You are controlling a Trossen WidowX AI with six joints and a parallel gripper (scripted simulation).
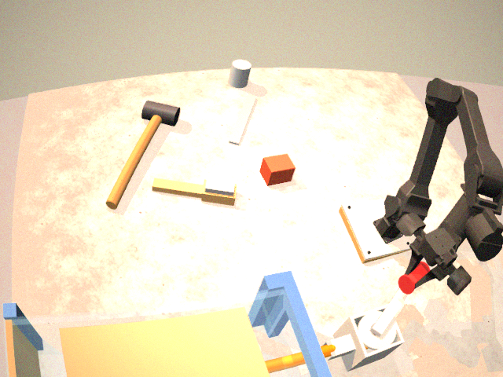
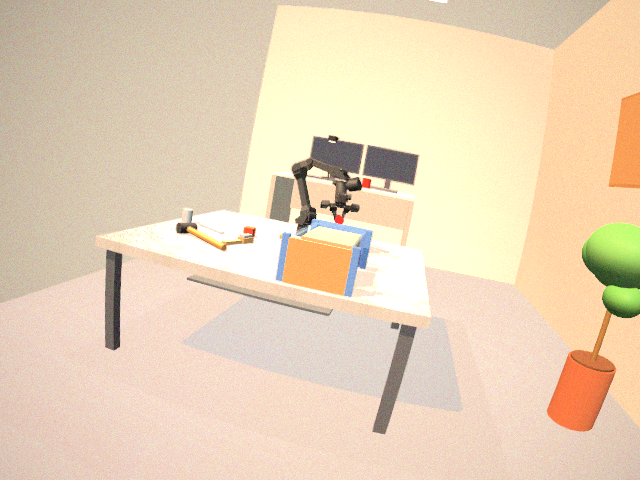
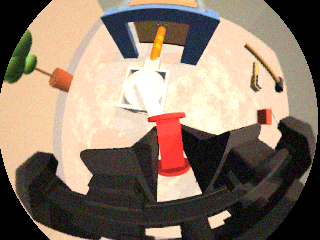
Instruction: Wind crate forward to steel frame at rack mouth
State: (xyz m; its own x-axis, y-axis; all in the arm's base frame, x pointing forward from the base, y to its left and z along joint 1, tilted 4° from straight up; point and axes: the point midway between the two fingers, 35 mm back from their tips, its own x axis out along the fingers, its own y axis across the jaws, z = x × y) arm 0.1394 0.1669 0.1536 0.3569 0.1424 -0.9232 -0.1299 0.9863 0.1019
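Observation:
My gripper is shut on the winch handle's red grip. The handle's white arm reaches to the round top of the winch; its key is hidden there. An orange strap runs from the winch under the blue steel frame to the crate. The crate's yellow top looks level. Its brown front stands behind the frame, with a gap in the top view.
A mallet, a yellow-handled tool, an orange-red block, a thin white bar and a grey cylinder lie or stand farther off on the bench. A white-topped plate is under the arm's base.

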